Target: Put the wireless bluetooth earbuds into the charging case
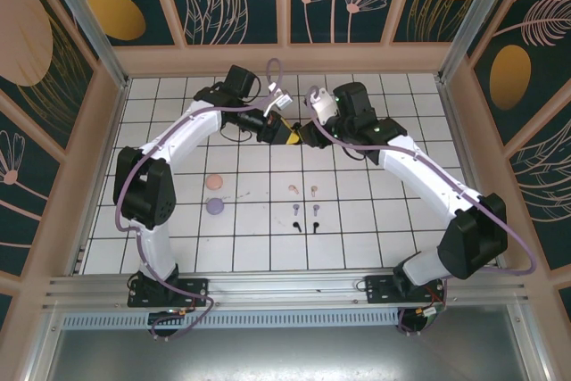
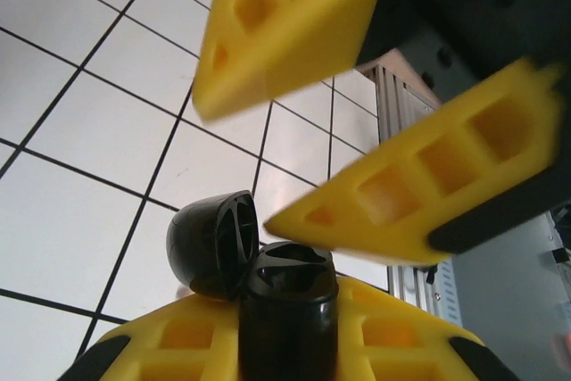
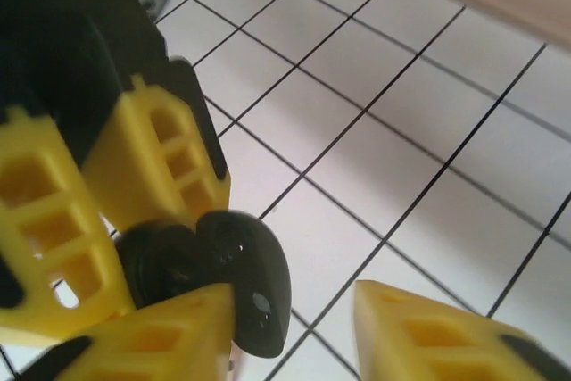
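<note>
White tiled table (image 1: 178,247), walls (image 1: 89,122) well off; my left gripper (image 2: 285,327) pinches the black charging case (image 3: 223,274), right gripper (image 3: 299,310) spread.

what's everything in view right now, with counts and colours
pink earbuds: 2, pale pink, mid table, far row
purple earbuds: 2, lilac, middle row
black earbuds: 2, black, near row
pink case: 1, pink, round, left of the earbuds
purple case: 1, lilac, round, just nearer than the pink one
black case: 1, black, lid open, held above the table
table: 1, white tiles
left end effector: 1, yellow fingers, shut on the black case
right end effector: 1, yellow fingers, open, beside the black case
</note>
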